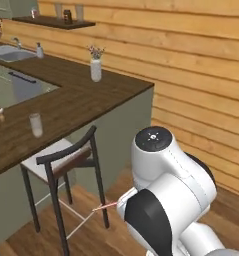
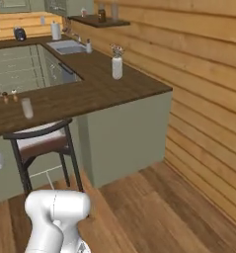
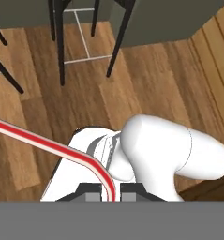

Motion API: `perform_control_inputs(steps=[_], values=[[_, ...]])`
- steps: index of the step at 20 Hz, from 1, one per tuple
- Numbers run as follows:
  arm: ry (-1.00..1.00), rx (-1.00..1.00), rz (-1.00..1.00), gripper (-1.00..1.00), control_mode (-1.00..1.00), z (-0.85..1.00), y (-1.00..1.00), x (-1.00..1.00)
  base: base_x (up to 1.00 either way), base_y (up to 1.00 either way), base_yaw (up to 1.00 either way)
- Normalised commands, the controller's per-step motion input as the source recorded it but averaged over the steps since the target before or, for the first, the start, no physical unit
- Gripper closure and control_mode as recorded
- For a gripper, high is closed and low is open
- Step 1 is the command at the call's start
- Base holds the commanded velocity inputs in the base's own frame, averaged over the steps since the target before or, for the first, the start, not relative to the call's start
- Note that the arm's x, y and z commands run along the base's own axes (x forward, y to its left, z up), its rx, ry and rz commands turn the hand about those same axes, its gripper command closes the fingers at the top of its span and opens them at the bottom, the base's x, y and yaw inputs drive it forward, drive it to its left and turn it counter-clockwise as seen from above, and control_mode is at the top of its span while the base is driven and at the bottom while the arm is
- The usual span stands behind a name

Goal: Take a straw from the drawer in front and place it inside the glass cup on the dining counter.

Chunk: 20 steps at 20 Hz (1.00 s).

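One straw (image 3: pixel 52 145), one glass cup (image 1: pixel 36 124).

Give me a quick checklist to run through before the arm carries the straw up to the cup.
1. Straw held between the jaws: ok, seen in the hand view.
2. Straw intact: cannot tell; it looks bent near the jaws.
3. Glass cup upright on the dining counter: ok.
4. Cup already holds something: cannot tell.
5. Stool below the cup stands in the way: ok, it sits lower than the countertop.
6. Straw lifted to cup height: not ok, it is well above the floor but not yet up at the cup.
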Motion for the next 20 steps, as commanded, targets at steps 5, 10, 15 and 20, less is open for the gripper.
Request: perform_control_inputs(steps=[5, 10, 15, 20], values=[[0.0, 0.0, 0.0, 1.0, 1.0, 0.0, 0.0, 0.0, 0.9, 0.0, 0.67], [0.0, 0.0, 0.0, 1.0, 1.0, 0.0, 0.0, 0.0, 0.99, 0.0, 0.52], [0.0, 0.0, 0.0, 1.0, 1.0, 0.0, 0.0, 0.0, 0.93, 0.0, 0.4], [0.0, 0.0, 0.0, 1.0, 1.0, 0.0, 0.0, 0.0, 0.86, 0.0, 0.36]])
